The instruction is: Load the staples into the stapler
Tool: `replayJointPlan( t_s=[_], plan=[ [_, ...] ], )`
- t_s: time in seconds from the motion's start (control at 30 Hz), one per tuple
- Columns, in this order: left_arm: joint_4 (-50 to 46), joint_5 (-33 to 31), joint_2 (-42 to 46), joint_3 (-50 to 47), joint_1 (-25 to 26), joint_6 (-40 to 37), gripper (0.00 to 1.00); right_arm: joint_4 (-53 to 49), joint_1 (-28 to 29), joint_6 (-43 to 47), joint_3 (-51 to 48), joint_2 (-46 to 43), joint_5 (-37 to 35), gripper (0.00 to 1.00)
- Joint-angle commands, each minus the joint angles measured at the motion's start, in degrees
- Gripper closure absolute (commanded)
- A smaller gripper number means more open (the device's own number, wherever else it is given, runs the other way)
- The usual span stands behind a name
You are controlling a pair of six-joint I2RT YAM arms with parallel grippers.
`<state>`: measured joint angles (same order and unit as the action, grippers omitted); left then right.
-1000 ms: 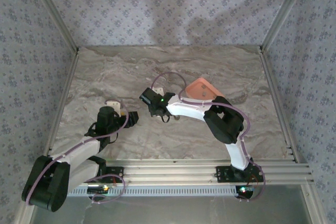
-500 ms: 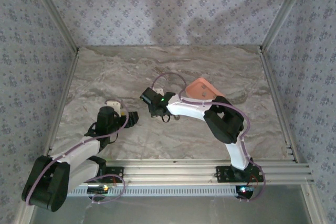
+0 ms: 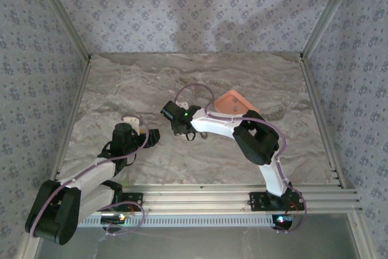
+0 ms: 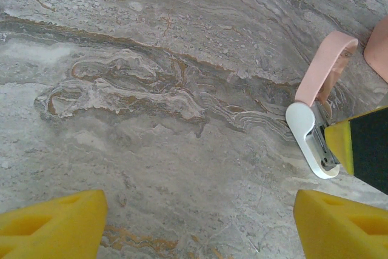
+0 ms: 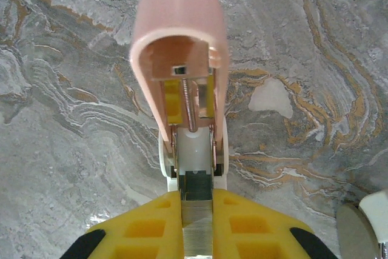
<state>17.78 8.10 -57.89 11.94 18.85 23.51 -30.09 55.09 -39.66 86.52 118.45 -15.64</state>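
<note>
Your right gripper (image 5: 197,203), clenched on seemingly the staples (image 5: 197,238), sat just behind the stapler (image 5: 180,22), strip lengthwise with its open channel.

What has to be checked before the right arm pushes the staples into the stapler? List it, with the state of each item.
1. Stapler open, pink lid swung up: ok.
2. Staples clamped in the right tool: ok, its fingers are shut on the strip.
3. Strip aimed along the magazine channel: ok, it looks centred on it.
4. Left tool steadying the stapler: not ok, it is open over bare table, apart from the stapler.
5. Channel free of old staples: cannot tell.
</note>
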Motion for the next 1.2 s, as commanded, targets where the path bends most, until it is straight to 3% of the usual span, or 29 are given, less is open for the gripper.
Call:
replayJointPlan(
  t_s=[0.0,0.7,1.17],
  plan=[
    [0.6,0.1,0.8,0.2,-0.4,-0.9,0.19,-4.1,-0.3,-1.3,0.8,1.7,-0.8,0.85],
    [0.9,0.4,0.4,0.5,-0.4,-1.1,0.19,-6.7,-1.0,-6.2,1.3,2.0,-0.5,0.85],
    [1.1,0.5,0.1,0.6,-0.4,-1.4,0.19,-6.6,-0.9,-6.0,2.5,2.3,-0.3,0.79]
  ],
)
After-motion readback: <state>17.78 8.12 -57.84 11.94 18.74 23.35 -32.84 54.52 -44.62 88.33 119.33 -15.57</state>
